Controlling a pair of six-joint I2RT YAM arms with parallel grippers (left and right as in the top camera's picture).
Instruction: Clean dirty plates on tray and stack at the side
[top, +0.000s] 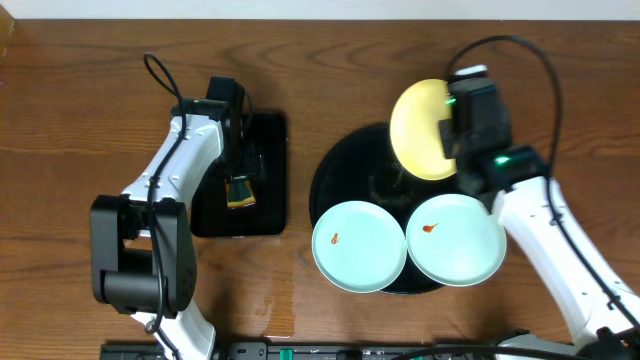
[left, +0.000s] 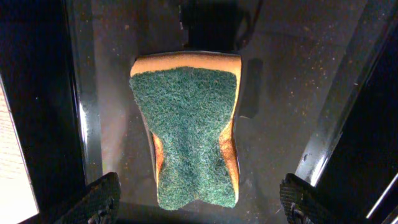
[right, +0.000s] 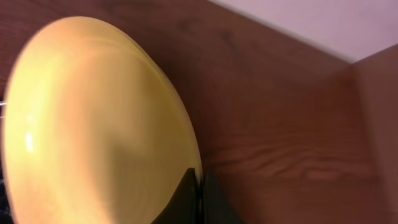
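Right hand (top: 449, 137) pressed together on the rim of the yellow plate (top: 420, 128), pinching it. The plate was tilted over the far edge of the round black tray (top: 345, 165); could not tell if it touched the tray.

One mint-blue plate (top: 360, 245) and the other mint-blue plate (top: 457, 240) lay flat on the tray's near side, side by side and touching. Each carried a small orange-red smear (top: 334, 238).

Left hand (top: 240, 170) was spread wide, fingers either side of a green-topped sponge (left: 189, 124) and clear of it. The sponge lay in a rectangular black tray (top: 270, 200) on the wood bench (top: 80, 120).
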